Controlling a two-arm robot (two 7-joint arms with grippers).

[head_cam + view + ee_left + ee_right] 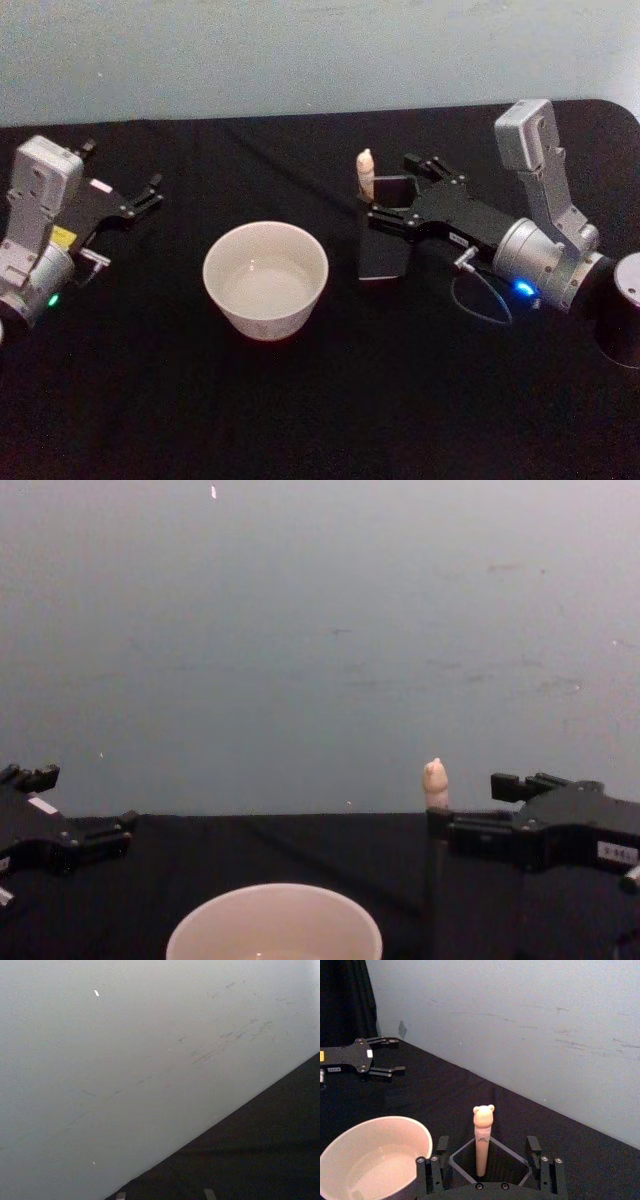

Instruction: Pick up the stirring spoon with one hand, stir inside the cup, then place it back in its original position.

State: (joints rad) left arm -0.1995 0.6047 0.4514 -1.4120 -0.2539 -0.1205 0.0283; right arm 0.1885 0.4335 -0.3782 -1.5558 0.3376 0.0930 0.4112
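One stirring spoon (pixel 366 172) stands upright in one dark square holder (pixel 385 240), only its cream handle and small animal-head knob (pixel 483 1115) rising above the holder's rim. The right gripper (pixel 403 190) sits at the holder with its jaws spread wide, one finger on either side of the holder's top; the spoon handle stands in the gap ahead of the jaws, touched by neither finger. In the right wrist view the two black fingers (pixel 534 1149) flank the holder (pixel 490 1162) and the handle rises between them, slightly beyond their tips. In the chest view the spoon's knob (pixel 435 778) pokes up just beside the right gripper (pixel 470 815), on its inner side.

One cream-white cup (pixel 266 279) rests on the black table (pixel 320 400), well outside the right jaws on their inner side and beside the holder, not touching it. Its rim (pixel 274 920) shows low in the chest view.

The left gripper (pixel 148 195) is parked far to the cup's other side, jaws parted and holding nothing, well apart from the cup and spoon. Across the table, the right wrist view catches it (pixel 390 1055) with both fingers spread.
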